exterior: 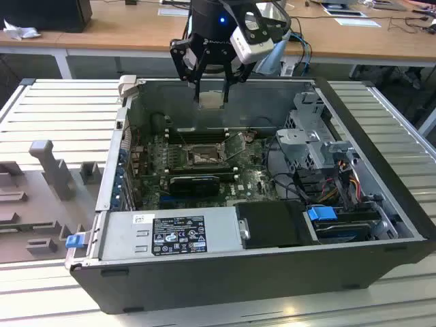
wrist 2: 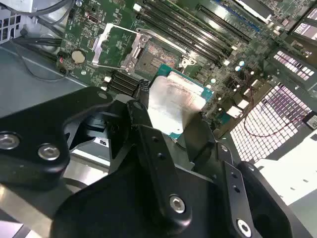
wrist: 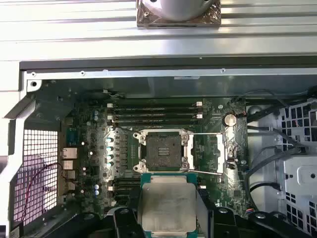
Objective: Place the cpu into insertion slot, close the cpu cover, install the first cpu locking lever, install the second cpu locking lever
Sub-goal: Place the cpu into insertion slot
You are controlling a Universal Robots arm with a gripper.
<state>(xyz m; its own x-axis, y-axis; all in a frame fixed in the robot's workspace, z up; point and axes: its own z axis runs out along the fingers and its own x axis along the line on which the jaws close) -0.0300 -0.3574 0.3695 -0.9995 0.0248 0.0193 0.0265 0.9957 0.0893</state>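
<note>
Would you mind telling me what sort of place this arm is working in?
Probably a robotics lab or electronics workshop: an open computer case lies on a slatted metal bench, the gripper holds the cpu above the motherboard, and wooden desks stand behind.

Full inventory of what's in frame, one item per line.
computer case: one, dark grey, lid off, on the slatted metal table
motherboard: one, green, case floor
insertion slot: one, dark frame, empty, mid-board
cpu cover: one, silver, swung open beside the slot
memory slots: a row, black, alongside the slot
power supply: one, silver, inside the case
drive cage: one, grey, exterior view's right
fixture block: one, grey, on the table, exterior view's left
cpu: one, silvery face, held above the board
gripper: one, black, shut on the cpu
</note>
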